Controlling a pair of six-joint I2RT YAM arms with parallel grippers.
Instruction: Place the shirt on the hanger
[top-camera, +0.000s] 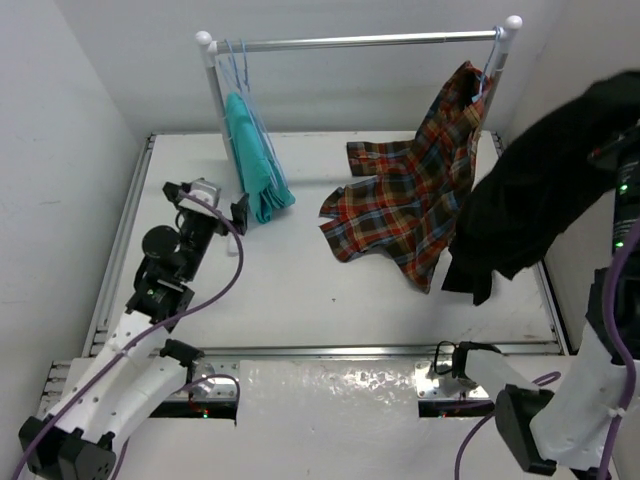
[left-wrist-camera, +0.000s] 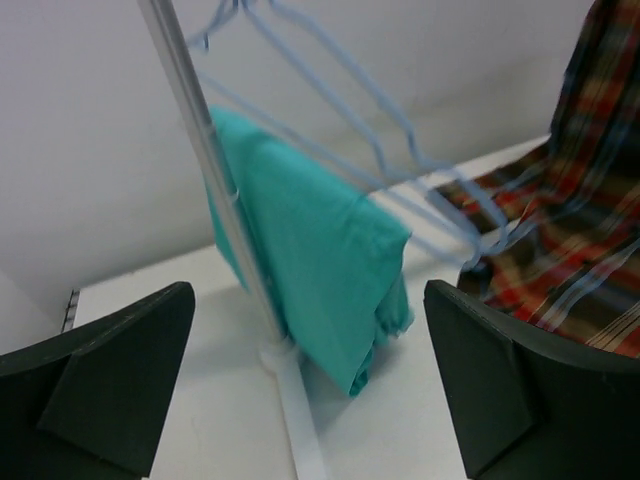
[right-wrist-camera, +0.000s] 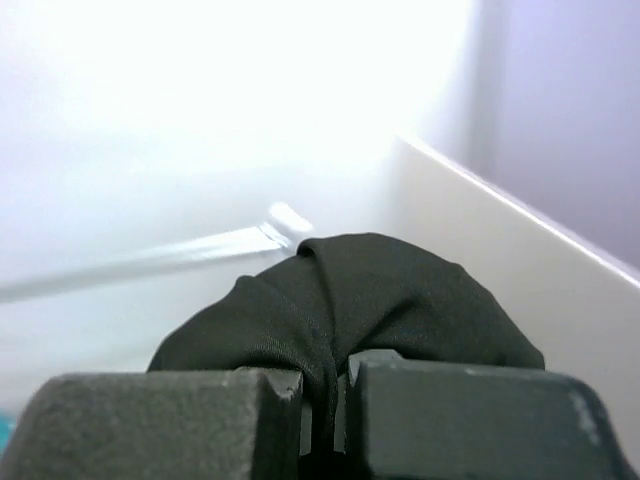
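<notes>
The black shirt (top-camera: 540, 190) hangs in the air at the right, above the table's right edge. My right gripper (right-wrist-camera: 325, 385) is shut on a bunched fold of the shirt (right-wrist-camera: 350, 290); in the top view the gripper itself is hidden behind the cloth. Pale-blue wire hangers (top-camera: 240, 70) hang at the left end of the rail, above the teal garment. They also show in the left wrist view (left-wrist-camera: 380, 140). My left gripper (top-camera: 212, 200) is open and empty, well above the table, facing the rail's left post. In its own view the left gripper (left-wrist-camera: 315, 400) frames the post's foot.
The silver rail (top-camera: 360, 41) with white knobs spans the back. Its left post (left-wrist-camera: 215, 170) stands right in front of my left gripper. The teal garment (top-camera: 258, 160) hangs beside the post. The plaid shirt (top-camera: 415, 200) hangs from the rail's right end, spreading onto the table.
</notes>
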